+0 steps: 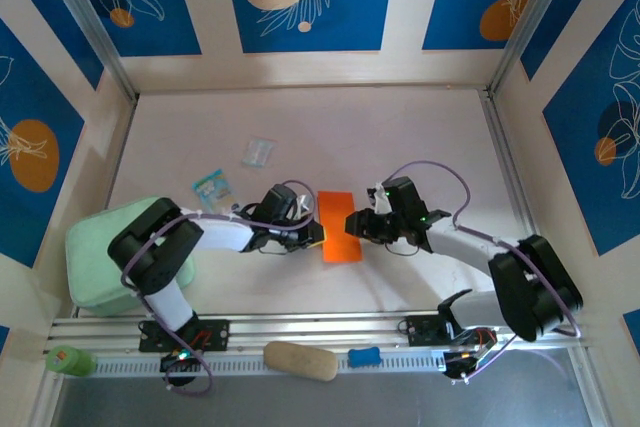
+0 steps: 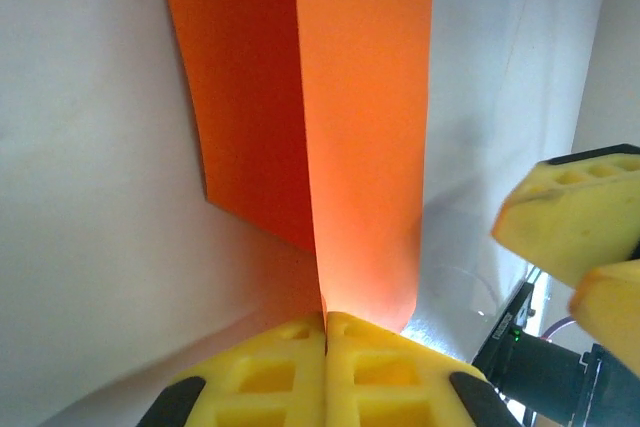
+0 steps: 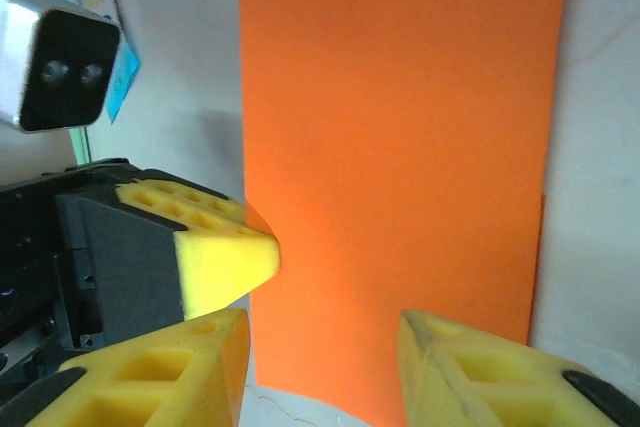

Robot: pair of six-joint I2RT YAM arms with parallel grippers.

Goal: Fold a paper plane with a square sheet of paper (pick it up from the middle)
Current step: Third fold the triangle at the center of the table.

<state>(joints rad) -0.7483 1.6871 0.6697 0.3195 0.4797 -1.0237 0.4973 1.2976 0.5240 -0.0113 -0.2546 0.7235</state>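
The orange sheet of paper (image 1: 338,225) lies mid-table, folded in half into a tall rectangle, between the two grippers. My left gripper (image 1: 312,237) is shut on the sheet's left edge; in the left wrist view the yellow pads (image 2: 290,367) meet on the paper (image 2: 360,147), which rises from them. My right gripper (image 1: 358,223) hovers open over the sheet's right side. In the right wrist view its yellow fingertips (image 3: 200,367) straddle the orange paper (image 3: 400,147) with nothing between them, and the left gripper's pad (image 3: 225,257) touches the sheet's edge.
A mint green pad (image 1: 100,257) sits at the left under the left arm. A blue-and-white packet (image 1: 211,189) and a clear wrapper (image 1: 258,152) lie behind the left gripper. A tan oval object (image 1: 300,361), a blue piece (image 1: 365,356) and a green item (image 1: 68,359) rest on the front rail.
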